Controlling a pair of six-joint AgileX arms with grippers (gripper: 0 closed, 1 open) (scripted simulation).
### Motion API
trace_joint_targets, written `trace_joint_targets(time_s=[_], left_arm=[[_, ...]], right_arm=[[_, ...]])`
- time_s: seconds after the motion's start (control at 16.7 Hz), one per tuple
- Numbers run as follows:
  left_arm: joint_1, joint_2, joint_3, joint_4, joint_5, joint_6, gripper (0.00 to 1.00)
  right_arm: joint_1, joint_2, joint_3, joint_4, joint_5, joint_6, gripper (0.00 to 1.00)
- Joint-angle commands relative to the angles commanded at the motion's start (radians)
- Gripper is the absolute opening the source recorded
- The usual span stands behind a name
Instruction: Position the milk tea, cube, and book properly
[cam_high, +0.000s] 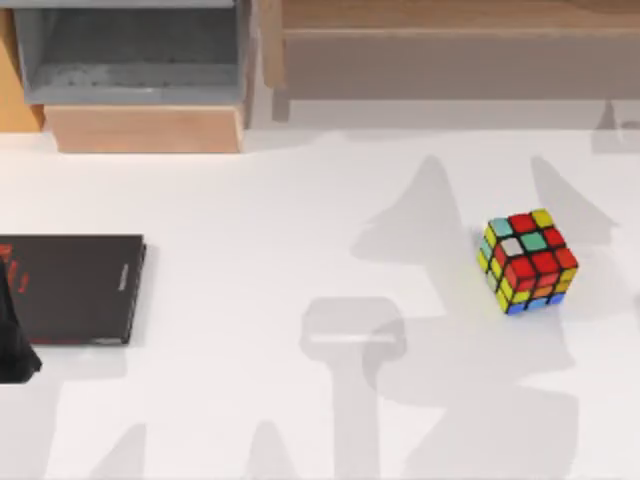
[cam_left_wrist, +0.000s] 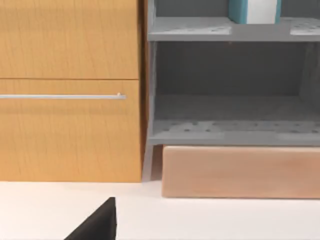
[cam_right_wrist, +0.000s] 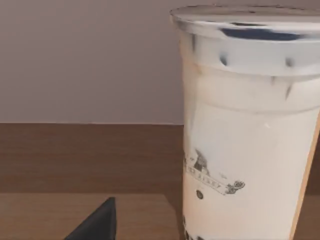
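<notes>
The white worktop (cam_high: 300, 200) carries 2 loose things, placed here by the grey shelf unit (cam_high: 135, 50) at its back left. The black book with red marks (cam_high: 70, 288) lies flat in front of that shelf unit, near the worktop's left edge. The cube (cam_high: 527, 261) sits well to the right of the shelf unit, in front of the long wooden ledge (cam_high: 450, 50), tilted on the bare white surface with nothing touching it.

From the left wrist, the book (cam_left_wrist: 252, 11), teal-covered with white pages, stands upright on the shelf unit's upper grey shelf, above an open compartment beside a wooden drawer front with a metal handle (cam_left_wrist: 62, 96).

From the right wrist, the milk tea (cam_right_wrist: 247, 125) stands upright on a brown wooden surface, close to the camera.

How far either claw is open, I cannot tell.
</notes>
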Motion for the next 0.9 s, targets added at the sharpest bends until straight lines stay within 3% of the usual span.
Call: trace_joint_targets(time_s=[0.3, 0.66, 0.9], left_arm=[[0.000, 0.000, 0.000, 0.000, 0.000, 0.000, 1.00], [0.000, 0.000, 0.000, 0.000, 0.000, 0.000, 1.00], [0.000, 0.000, 0.000, 0.000, 0.000, 0.000, 1.00]], right_arm=[[-0.021, 0.153, 0.087, 0.075, -0.018, 0.003, 1.00], [-0.016, 0.154, 0.086, 0.073, -0.016, 0.003, 1.00], [-0.007, 0.231, 0.195, 0.042, -0.002, 0.001, 1.00]])
